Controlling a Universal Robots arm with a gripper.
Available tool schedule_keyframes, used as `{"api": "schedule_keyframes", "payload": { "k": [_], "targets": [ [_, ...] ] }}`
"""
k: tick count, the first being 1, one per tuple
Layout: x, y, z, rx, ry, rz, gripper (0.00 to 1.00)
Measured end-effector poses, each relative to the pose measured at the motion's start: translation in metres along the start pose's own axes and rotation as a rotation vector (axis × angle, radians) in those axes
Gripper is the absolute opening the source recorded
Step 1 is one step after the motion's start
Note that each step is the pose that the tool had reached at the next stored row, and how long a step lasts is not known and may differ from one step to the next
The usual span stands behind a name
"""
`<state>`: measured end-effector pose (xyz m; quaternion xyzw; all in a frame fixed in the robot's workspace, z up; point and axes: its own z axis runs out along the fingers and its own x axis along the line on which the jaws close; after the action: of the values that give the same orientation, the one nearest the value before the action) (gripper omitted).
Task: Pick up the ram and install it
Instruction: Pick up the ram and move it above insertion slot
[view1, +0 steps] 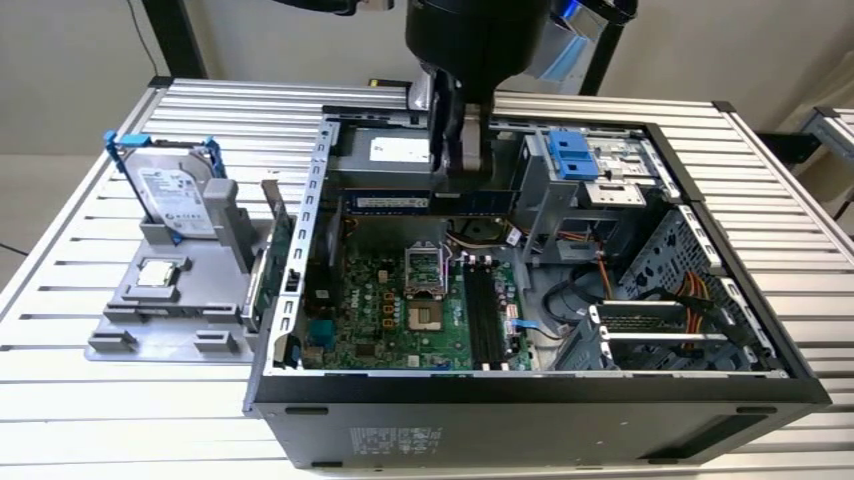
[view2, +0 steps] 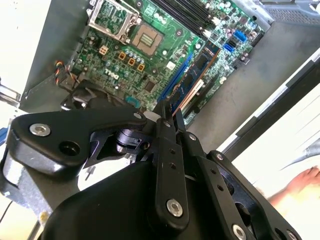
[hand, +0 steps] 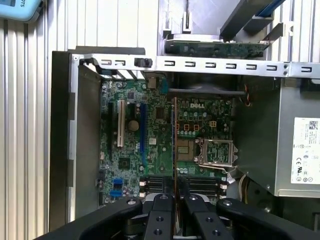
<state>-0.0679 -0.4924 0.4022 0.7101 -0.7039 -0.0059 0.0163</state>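
Observation:
The ram is a long, flat blue-green stick. It hangs level above the motherboard inside the open computer case. My gripper comes down from above and is shut on the stick's upper edge near its middle. In the second wrist view the ram juts out past the closed fingertips over the board. In the first wrist view the ram shows edge-on as a thin line ahead of the gripper. The black memory slots lie lower on the board, nearer the case's front wall.
A silver hard drive in a blue frame and a small square CPU chip sit on a grey stand at the exterior view's left. The open CPU socket, a blue-tabbed drive cage, cables and the case walls surround the board.

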Motion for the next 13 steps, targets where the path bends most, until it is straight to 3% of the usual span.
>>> {"api": "schedule_keyframes", "payload": {
  "k": [13],
  "targets": [
    [0.0001, -0.0146, -0.0004, 0.0001, -0.0002, 0.0, 0.0]
  ]
}}
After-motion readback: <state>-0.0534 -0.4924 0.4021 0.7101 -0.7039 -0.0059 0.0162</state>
